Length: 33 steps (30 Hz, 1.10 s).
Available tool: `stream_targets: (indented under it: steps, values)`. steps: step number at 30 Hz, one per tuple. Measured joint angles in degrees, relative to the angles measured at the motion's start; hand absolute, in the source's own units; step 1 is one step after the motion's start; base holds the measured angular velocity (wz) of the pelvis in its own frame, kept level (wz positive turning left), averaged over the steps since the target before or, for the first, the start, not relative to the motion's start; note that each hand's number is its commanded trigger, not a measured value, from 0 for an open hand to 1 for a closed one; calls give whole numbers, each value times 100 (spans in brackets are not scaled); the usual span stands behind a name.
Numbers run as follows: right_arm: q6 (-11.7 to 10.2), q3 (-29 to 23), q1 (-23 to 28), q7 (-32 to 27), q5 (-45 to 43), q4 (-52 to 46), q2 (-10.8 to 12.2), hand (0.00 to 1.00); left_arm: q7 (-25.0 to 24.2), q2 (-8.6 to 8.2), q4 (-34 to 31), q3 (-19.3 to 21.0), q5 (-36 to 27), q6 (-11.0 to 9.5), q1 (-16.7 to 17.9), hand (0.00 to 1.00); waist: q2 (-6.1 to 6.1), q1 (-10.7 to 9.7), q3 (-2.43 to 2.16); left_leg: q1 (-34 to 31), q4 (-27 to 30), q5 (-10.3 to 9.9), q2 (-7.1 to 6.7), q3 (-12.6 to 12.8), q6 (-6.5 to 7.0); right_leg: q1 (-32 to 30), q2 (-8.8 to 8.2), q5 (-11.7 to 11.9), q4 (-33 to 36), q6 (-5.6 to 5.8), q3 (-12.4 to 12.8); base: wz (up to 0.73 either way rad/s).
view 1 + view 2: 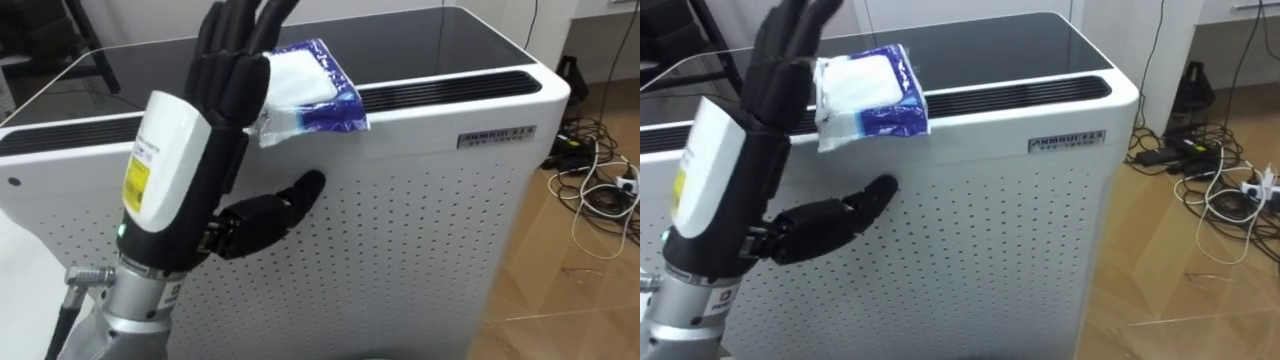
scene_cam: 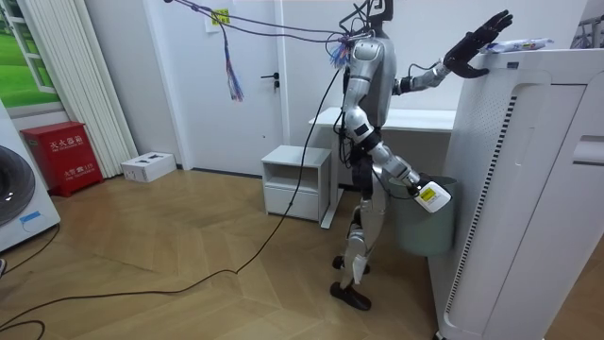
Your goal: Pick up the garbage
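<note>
White perforated appliance (image 1: 400, 220) with a dark glossy top fills the foreground; the robot stands just before it. A blue-and-white tissue packet (image 1: 305, 90) lies on its top front edge, beside the vent slot. The left hand (image 1: 225, 85) is raised against the packet, fingers straight, thumb spread, gripping nothing. The right hand (image 2: 437, 195) hangs at a grey bin (image 2: 415, 231); I cannot tell its fingers or the bin's contents.

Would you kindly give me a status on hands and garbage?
Left hand open, against the wrapper's edge. Wrapper on the white unit's top, not grasped. Right hand low by the bin. Nothing in the way.
</note>
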Motion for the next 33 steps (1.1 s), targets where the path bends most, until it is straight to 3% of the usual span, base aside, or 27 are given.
stream_targets:
  steps: [5, 6, 7, 9, 10, 17, 19, 23, 25, 33]
  values:
    - [118, -7, -63, 165, -36, 4, -53, 100, -621, 244, 0, 0, -407, 180, -1, 0, 55, -25, -12, 6, -16, 1, 0, 10, 0, 1, -4, 0, 14, 0, -1, 0]
    - [119, -8, -63, 186, -60, 4, -61, 100, -696, 255, 0, 1, -452, 193, -1, 28, 62, -25, -14, 6, -19, 1, 0, 12, 0, -1, -6, 0, 18, 0, 1, 0]
    - [120, -13, -64, 244, -146, 2, -67, 100, -828, 270, -7, 17, -474, 208, -4, 44, 68, -17, -18, -1, -26, 6, 0, 12, 0, -4, -12, 0, 24, 0, -1, 0]
    - [130, -14, -65, 319, -237, -27, -73, 100, -1003, 288, -23, 55, -612, 209, -21, 86, 70, -7, -21, -2, -46, 16, 0, 17, 0, -4, -17, 0, 26, 0, -1, 0]
    - [135, -16, -69, 339, -274, -32, -85, 100, -1105, 294, -26, 62, -684, 217, -42, 100, 70, 3, -23, 1, -60, 25, -4, 19, 1, -3, -16, 0, 26, 0, -2, 0]
    - [248, -21, -68, 459, -416, -402, -194, 100, -1507, 384, -35, 333, -921, 340, -167, 100, 70, 17, -26, 3, -92, 63, -5, 74, -10, -78, -7, -1, 109, -3, 84, -4]
    - [266, -30, -74, 489, -428, -412, -196, 100, -1553, 392, 53, 373, -1301, 368, -294, 100, 64, -6, -28, 30, -90, 67, -8, 80, -7, -45, -7, -1, 113, -3, 126, 0]
    - [453, -33, -74, 484, -435, -435, -188, 100, -1658, 398, 124, 532, -1682, 629, -438, 100, 114, -54, -48, 88, -90, 70, -9, 84, -12, 4, -4, -2, 120, -5, 132, 0]
    - [491, -33, -74, 466, -435, -466, -189, 100, -1737, 421, 285, 530, -1867, 666, -534, 100, 116, -55, -46, 87, -90, 79, -7, 83, -24, 4, 5, -2, 118, -17, 127, 0]
    - [624, -30, -81, 280, -417, -470, -202, 100, -1757, 474, 271, 556, -2040, 783, -709, 100, 120, -46, -44, 88, -112, 87, 5, 97, -38, -11, 19, -18, 106, -46, 134, 0]
